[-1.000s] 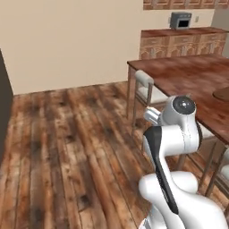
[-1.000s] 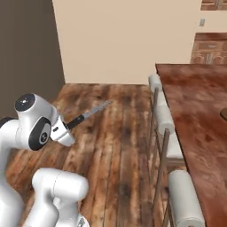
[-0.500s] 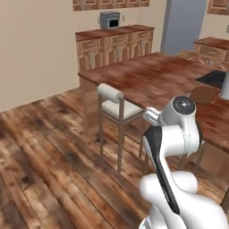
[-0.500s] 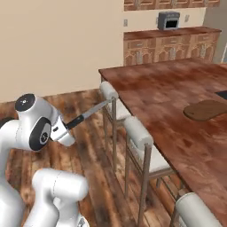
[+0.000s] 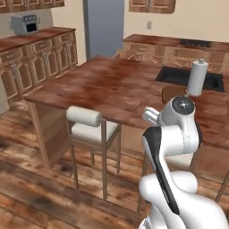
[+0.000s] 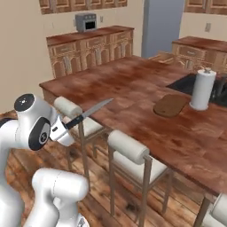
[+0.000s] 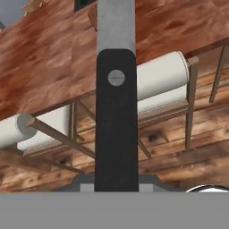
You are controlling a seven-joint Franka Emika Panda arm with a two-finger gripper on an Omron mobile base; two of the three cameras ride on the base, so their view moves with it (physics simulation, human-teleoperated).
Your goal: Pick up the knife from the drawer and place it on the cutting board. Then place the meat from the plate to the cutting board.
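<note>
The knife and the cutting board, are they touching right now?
Apart. In the right base view the knife juts from the gripper beside the stools, while the cutting board lies far off on the counter.

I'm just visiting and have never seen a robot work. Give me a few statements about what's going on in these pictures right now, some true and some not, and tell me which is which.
1. The gripper holds the knife by its dark handle. True.
2. The knife's blade points toward the wooden island counter. True.
3. The knife already lies on the cutting board. False: it is in the air, held beside the counter, apart from the board.
4. A paper towel roll stands upright close to the cutting board. True.
5. The cutting board has meat on it. False: its top is bare.
6. The stools by the counter have dark red cushions. False: they are whitish.
</note>
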